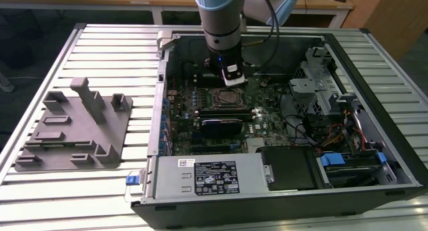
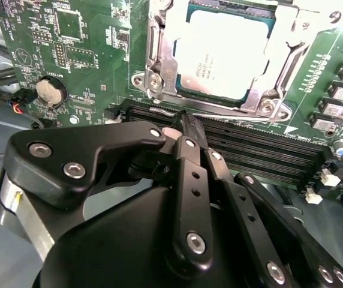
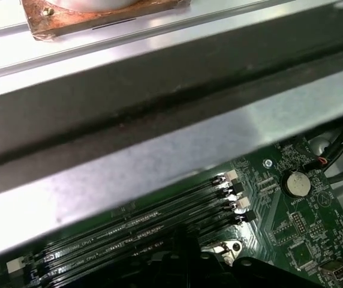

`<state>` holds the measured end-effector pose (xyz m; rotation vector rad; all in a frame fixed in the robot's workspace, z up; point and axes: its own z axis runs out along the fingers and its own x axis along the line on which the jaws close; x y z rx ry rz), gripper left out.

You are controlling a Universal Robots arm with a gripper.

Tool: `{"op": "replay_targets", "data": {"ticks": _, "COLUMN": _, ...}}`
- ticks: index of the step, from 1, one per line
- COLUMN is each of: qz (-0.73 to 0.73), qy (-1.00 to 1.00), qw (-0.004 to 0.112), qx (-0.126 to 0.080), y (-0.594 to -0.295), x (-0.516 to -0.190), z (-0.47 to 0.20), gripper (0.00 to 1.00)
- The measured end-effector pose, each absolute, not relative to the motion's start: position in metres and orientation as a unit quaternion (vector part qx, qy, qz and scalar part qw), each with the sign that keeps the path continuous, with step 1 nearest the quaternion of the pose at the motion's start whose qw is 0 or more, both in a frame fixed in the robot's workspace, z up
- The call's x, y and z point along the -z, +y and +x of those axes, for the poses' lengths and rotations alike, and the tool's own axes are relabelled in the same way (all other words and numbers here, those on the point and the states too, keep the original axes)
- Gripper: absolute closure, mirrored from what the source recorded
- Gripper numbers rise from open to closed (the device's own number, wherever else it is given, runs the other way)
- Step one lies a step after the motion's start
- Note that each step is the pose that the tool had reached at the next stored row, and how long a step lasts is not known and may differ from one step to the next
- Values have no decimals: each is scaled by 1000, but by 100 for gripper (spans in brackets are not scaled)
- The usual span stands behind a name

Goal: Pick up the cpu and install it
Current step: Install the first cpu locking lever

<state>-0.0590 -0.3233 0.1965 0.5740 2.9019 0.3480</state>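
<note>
Chip status first: the cpu lies flat in the socket on the green board, its silver top showing through the metal frame in the second wrist view. It looks level, with none of its visible corners riding up. In the exterior view the same socket sits near the middle of the open computer case, just in front of my arm.

My pincer hangs above the long black memory slots, just beside the socket and clear of the chip. The fingers are drawn together to a point with nothing between them. I judge the placing part done, the chip released and my tip off it.

For sound work at this stage I judge the following:
- Keep the closed tip away from the chip's top and the frame; a sideways knock could shift the chip on its contacts.
- Any travel near the slots should be straight up, since the clips at their ends stand proud of the board.
- The case wall runs near the camera in the first wrist view, so the arm has little room on that side.

The grey fixture rests on the slatted table, well apart from the case, at the exterior view's left.
</note>
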Motion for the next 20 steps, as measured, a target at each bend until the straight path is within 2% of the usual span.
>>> {"op": "replay_targets", "data": {"ticks": 20, "qz": 192, "qy": 971, "qw": 82, "qx": -116, "y": -331, "x": -197, "z": -57, "gripper": 89}}
